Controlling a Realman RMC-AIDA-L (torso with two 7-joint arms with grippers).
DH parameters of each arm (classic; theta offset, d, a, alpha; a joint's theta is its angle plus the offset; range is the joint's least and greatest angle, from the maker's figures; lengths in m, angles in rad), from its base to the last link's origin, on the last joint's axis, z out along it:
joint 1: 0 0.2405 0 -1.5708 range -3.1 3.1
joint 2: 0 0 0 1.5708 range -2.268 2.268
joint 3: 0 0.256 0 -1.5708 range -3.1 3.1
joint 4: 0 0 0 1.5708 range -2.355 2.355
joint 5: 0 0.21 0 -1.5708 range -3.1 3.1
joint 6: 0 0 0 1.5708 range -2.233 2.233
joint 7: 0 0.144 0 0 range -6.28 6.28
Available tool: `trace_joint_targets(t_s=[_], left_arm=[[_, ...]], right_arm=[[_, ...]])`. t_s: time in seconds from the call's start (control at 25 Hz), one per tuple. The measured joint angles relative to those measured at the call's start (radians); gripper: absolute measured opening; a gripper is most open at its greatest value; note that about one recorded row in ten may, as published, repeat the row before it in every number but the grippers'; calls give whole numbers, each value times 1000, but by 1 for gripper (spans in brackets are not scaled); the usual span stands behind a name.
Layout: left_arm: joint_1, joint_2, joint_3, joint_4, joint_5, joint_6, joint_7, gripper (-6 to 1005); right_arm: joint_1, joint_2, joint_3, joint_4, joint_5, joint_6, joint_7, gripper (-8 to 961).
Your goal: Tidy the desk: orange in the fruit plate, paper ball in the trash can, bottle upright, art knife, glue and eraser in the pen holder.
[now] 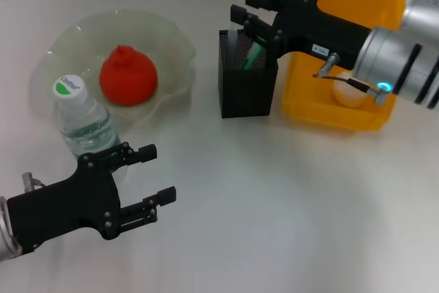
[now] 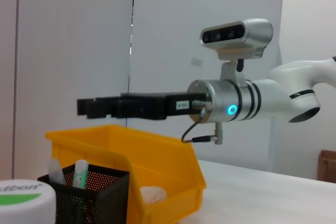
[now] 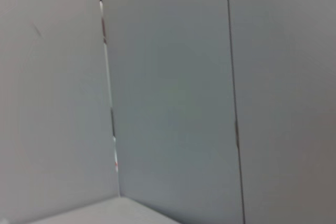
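Your right end effector (image 1: 248,6) hovers with fingers nearly closed and empty above the pen holder (image 1: 245,81), where the art knife (image 1: 252,56) stands beside a pale tube (probably the glue). Lift straight up before swinging away, so you don't clip the mesh rim or the trash can (image 1: 346,46) wall alongside. The left end effector (image 1: 152,173), open, sits beside the upright bottle (image 1: 84,119); the orange (image 1: 128,75) rests in the fruit plate (image 1: 171,39). The bare bench (image 1: 288,204) in front gives room.
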Motion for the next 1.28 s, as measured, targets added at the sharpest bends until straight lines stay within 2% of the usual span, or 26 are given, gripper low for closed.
trace_joint_targets(t_s=[0.08, 0.12, 0.24, 0.4, 0.52, 0.64, 0.72, 0.96, 1.28], left_arm=[[0, 0, 0, 0, 0, 0, 0, 694], [0, 0, 0, 0, 0, 0, 0, 694], [0, 0, 0, 0, 0, 0, 5, 694], [0, -1, 0, -1, -2, 4, 25, 694], [0, 1, -1, -1, -3, 11, 25, 694], [0, 2, -2, -1, -3, 14, 25, 694], [0, 3, -2, -1, -3, 14, 25, 694], [1, 5, -2, -4, -1, 11, 27, 694], [9, 2, -2, -37, 0, 11, 71, 695]], right_arm=[[-59, -3, 3, -92, 0, -33, 56, 237], [-59, -3, 3, -92, 0, -33, 56, 272], [-148, -8, 0, -238, -10, -80, 144, 369], [-272, -10, 13, -383, -57, -218, 192, 489], [-323, -10, 34, -411, -142, -333, 211, 587], [-341, -11, 63, -371, -284, -441, 207, 703], [-344, -10, 70, -301, -323, -480, 158, 781], [-336, -10, 72, -69, -319, -552, -67, 815], [-333, -9, 98, -29, -319, -548, -84, 837]])
